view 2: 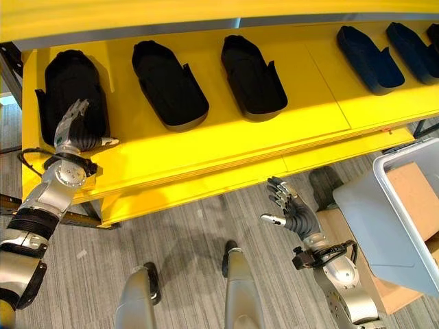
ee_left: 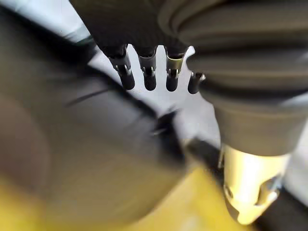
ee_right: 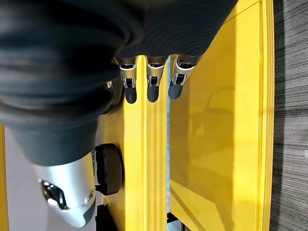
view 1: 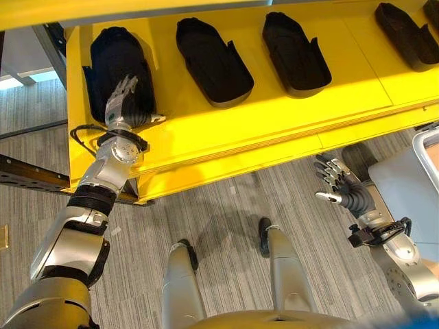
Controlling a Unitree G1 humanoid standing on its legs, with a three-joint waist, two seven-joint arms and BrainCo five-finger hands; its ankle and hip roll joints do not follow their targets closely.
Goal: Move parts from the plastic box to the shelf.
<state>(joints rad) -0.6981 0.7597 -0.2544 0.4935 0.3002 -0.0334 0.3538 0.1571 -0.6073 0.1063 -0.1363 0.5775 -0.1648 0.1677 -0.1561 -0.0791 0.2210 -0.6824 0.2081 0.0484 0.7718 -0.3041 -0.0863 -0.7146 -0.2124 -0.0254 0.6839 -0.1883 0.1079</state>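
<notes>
Black moulded parts are lying in a row on the yellow shelf. The leftmost part is sitting at the shelf's left end, and the left hand is moving at its near end with fingers straight and relaxed, grasping nothing. Further along, a second part and a third part are lying apart from each other. The right hand is hovering released, fingers spread, above the floor in front of the shelf. The grey plastic box is standing just beside it, at the right.
</notes>
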